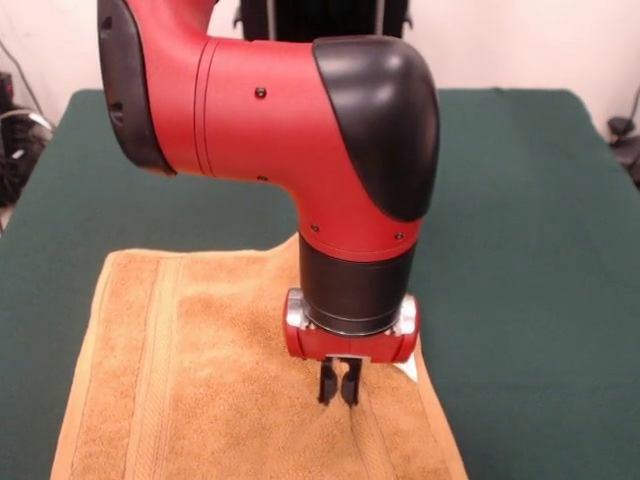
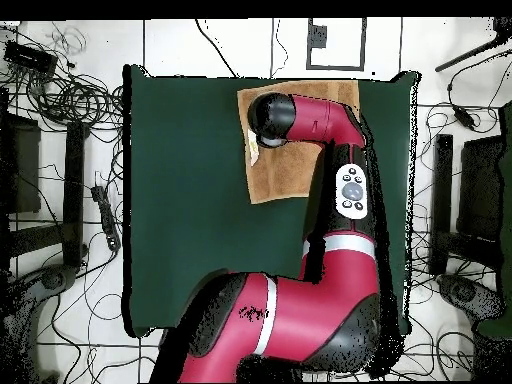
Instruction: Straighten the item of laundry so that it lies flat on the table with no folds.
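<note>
Right now my gripper (image 1: 339,392) points straight down, fingers nearly together, tips touching the orange-tan towel (image 1: 210,370) and pinching a bit of it. That towel lies spread across one end of the green table (image 1: 520,250).

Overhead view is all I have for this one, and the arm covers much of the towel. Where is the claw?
Observer: In the front view the claw points straight down, with its tips at the towel surface.
Operator: Any folds around it?
Observer: None that I can see. The cloth in the front view looks flat.
Operator: Is it on a woven band?
Observer: It is right by one woven band. A second band runs down the other side.
</note>
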